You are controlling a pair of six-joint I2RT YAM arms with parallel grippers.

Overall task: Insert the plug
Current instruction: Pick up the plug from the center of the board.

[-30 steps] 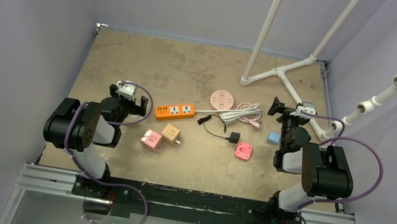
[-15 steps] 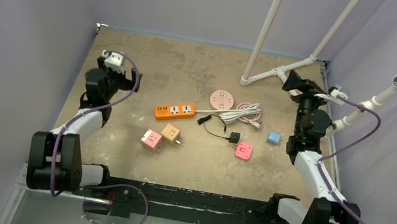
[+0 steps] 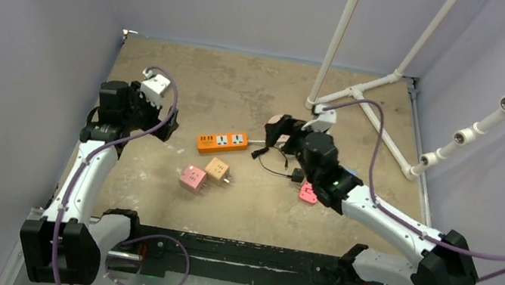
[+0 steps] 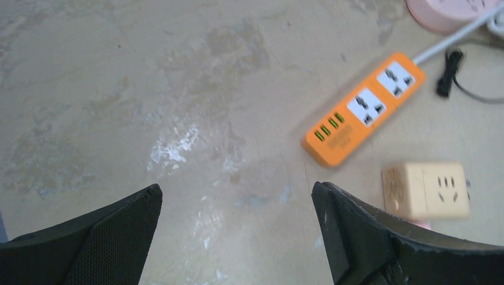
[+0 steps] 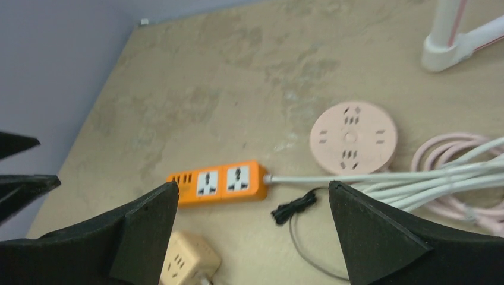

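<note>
Both hands are spread as wide as they go and hold nothing. My right hand [image 5: 252,189] hangs above the middle of the counter [image 3: 245,72], tipped forward so its camera takes in the orange power strip [image 5: 218,183], the round pink socket [image 5: 353,137] and the black plug [image 5: 295,207] at the end of a thin cord [image 5: 309,252]. I take that plug as the likeliest one to insert, though a tan cube adapter [image 4: 425,191] and a pink cube adapter [image 3: 192,177] lie near the strip too. The black plug lies loose on the counter just beside the strip's cable end, touched by neither hand. My left hand [image 4: 235,193] hovers off the strip's other end, over bare counter, probably placed there to brace the strip while the right does the pushing. Wide jaws suit an approach from above.
</note>
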